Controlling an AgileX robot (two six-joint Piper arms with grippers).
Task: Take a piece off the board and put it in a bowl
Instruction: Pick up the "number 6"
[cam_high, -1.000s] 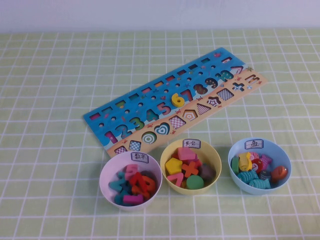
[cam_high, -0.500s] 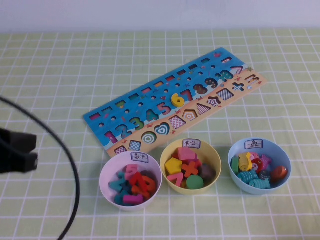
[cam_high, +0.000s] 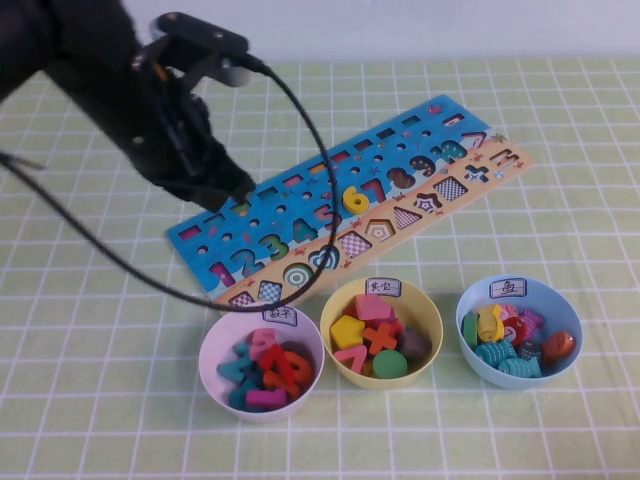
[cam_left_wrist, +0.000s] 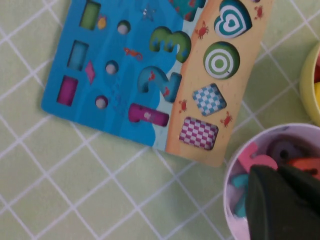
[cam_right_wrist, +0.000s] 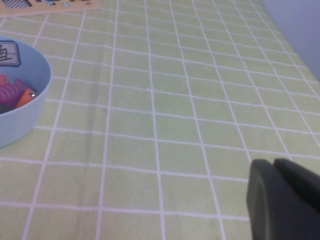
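I am holding the left gripper (cam_high: 235, 190) over the near-left part of the board (cam_high: 300, 170), its fingers clenched on nothing. From the wrist view the fingertips are hanging above the pink bowl (cam_left_wrist: 235, 165), with the board's corner and its checked cut-outs just beyond. The left arm is reaching in from the table's left side, its cable looping down across the cloth.

The piece (cam_high: 355, 199), the yellow 6, is sitting in its slot among the painted numbers near the middle of the board, well to the right of my gripper and untouched. So I am judging the task as barely begun: nothing has been lifted, and the whole pick and drop is left to do. The jaws need opening, the gripper needs carrying right along the board to the 6, then closing on it, lifting it clear and bringing it to the bowl.

The pink bowl (cam_high: 262, 360) is standing just in front of the board's near edge, already holding a heap of number pieces. The yellow bowl (cam_high: 381, 333) and the blue bowl (cam_high: 519, 331) are sitting to its right, each with its own load.

The right gripper (cam_right_wrist: 285, 200) is resting low over bare cloth on the right, near the blue bowl (cam_right_wrist: 20, 105), parked. Its fingers are looking closed, with nothing in them.
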